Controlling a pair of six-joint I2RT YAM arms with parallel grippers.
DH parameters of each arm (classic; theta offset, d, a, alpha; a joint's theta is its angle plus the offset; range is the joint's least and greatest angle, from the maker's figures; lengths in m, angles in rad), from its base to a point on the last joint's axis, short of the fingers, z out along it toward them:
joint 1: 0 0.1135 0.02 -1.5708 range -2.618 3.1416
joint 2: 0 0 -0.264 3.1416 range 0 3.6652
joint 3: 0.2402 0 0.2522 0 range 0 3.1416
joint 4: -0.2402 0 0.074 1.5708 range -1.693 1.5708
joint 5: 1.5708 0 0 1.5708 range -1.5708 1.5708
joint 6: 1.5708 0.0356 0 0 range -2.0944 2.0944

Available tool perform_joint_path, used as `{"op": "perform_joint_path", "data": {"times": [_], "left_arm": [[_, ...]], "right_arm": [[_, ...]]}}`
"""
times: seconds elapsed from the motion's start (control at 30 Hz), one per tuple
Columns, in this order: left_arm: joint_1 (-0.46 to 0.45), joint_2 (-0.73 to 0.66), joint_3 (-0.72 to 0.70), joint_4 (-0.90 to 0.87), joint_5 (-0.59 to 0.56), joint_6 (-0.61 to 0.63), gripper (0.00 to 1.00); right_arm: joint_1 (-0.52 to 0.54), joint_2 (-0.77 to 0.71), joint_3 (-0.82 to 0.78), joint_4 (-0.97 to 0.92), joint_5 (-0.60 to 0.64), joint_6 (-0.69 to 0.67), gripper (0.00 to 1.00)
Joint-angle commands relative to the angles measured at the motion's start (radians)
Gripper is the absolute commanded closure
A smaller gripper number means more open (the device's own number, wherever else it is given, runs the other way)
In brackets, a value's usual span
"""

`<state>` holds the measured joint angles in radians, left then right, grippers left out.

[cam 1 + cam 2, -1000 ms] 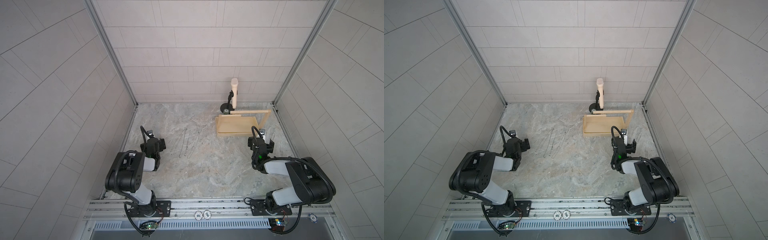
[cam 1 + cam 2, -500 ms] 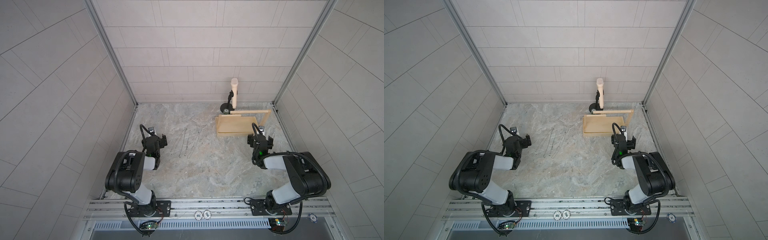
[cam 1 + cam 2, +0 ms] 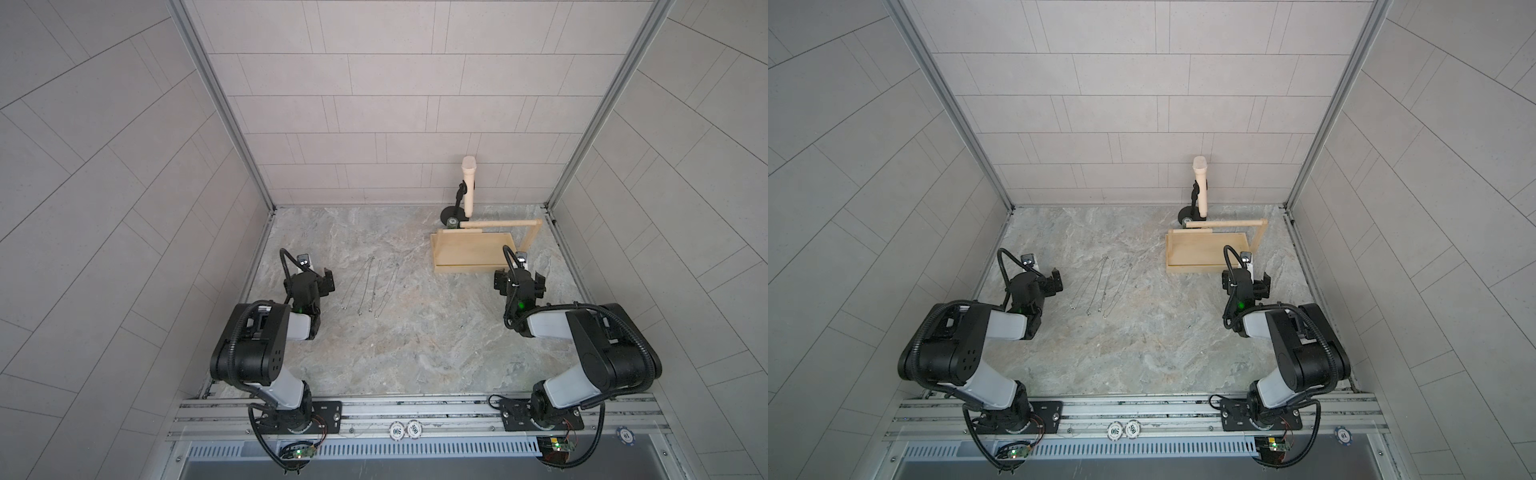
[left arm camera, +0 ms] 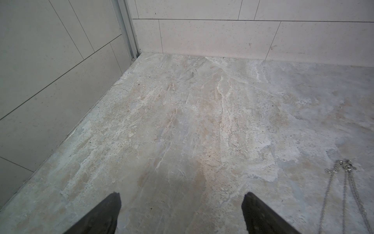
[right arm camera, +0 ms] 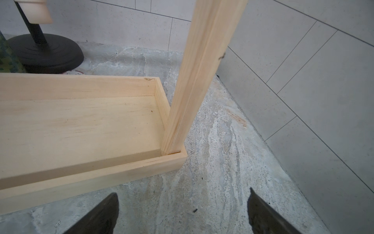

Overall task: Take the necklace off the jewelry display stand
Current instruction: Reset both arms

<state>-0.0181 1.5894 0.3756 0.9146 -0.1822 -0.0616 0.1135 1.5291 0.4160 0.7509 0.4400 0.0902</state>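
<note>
The left tool (image 3: 309, 279) stands open and holds nothing; its wrist view shows two dark fingers (image 4: 105, 214) spread wide over the bare marbled surface (image 3: 415, 340). Just to its right the necklaces (image 3: 373, 286) lie flat on the surface, touching neither tool and well apart from the stand. They look like three long thin loops, though the strands are too fine for a sure count. One clasp end (image 4: 346, 164) shows beside this tool. The left wall (image 3: 166, 249) runs close on its left, and ahead the surface is open to the back corner. The right tool (image 3: 519, 276) is open too and grips nothing, its two fingers (image 5: 101, 216) apart. Just ahead of it is the near right corner of the one jewelry display stand (image 3: 465, 266). The tray rim (image 5: 91, 180) and an upright post (image 5: 202, 71) are near this tool but not touching it. The stand's single dowel bar (image 3: 494, 224) runs along the near side of the tray. Beyond that is one black round-based stand (image 3: 452, 215) holding one cream microphone (image 3: 468, 183) by the back wall (image 3: 395, 124). A narrow strip of surface separates the right tool from the right wall (image 3: 665, 249), and between the two tools the surface is wide open. Three chips (image 3: 405, 429) sit on the rail behind both.
</note>
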Motion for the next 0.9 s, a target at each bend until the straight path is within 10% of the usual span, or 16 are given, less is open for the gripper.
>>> {"op": "perform_joint_path", "data": {"times": [0.0,0.87], "left_arm": [[0.001,-0.005,0.006,0.032,0.002,0.019,0.0],[0.001,-0.005,0.006,0.032,0.002,0.018,0.0]], "right_arm": [[-0.008,-0.03,-0.007,0.006,-0.015,0.003,0.0],[-0.043,-0.02,0.021,-0.04,-0.204,-0.036,0.0]]}}
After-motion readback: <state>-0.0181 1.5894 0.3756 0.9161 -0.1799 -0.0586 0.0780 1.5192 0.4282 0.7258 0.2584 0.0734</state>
